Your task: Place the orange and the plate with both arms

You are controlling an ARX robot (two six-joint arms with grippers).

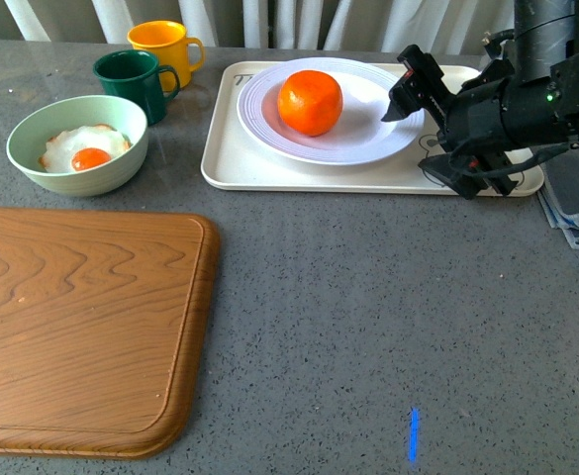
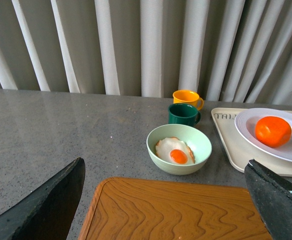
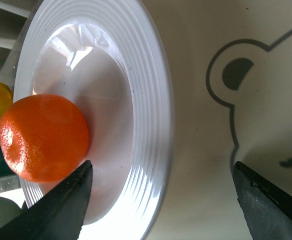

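Front view: nearest lies a wooden board [image 1: 81, 327] on the grey speckled table [image 1: 368, 317]. Beyond it, the right gripper [image 1: 437, 134] hangs over the cream tray [image 1: 269, 168], fingers spread wide and empty, one above the plate [image 1: 368, 129] rim, the other beside it over the tray's bear drawing. The orange [image 1: 310, 102] sits in the plate, just past the fingertips. The left gripper [image 2: 165, 200] is also wide apart, holding nothing, above the board. Pale curtains [image 2: 146, 45] hang behind.
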